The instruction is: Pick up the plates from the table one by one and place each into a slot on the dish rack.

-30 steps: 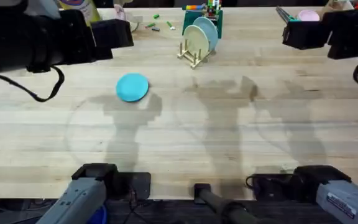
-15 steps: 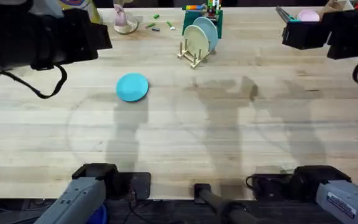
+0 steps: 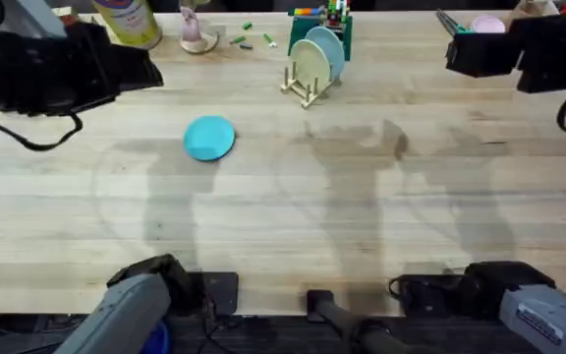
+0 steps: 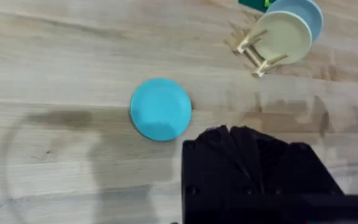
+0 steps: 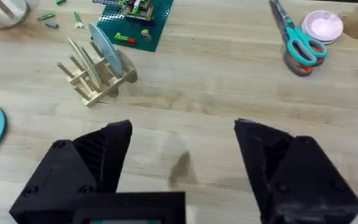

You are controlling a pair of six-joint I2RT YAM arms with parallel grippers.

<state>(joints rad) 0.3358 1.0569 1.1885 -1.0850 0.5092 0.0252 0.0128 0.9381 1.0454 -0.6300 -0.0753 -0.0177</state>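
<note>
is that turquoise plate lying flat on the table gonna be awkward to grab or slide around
The turquoise plate lies flat on the table, so its low rim probably gives fingers little to catch. It looks like thin, smooth plastic: likely light, stiff and prone to sliding when nudged. Lying flat, it shouldn't roll.

2 black grippers, left gripper (image 4: 248,134) and right gripper (image 5: 182,140), with grey-cased bases.

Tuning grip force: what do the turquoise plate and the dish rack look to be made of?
Turquoise plate: probably plastic, one flat uniform colour, smooth and mostly matt, no grain or glaze glare. Could be melamine; the look leaves that open.
Dish rack: unfinished light wood, pale natural tone, thin dowel-like pegs on a low base, no gloss.
</note>
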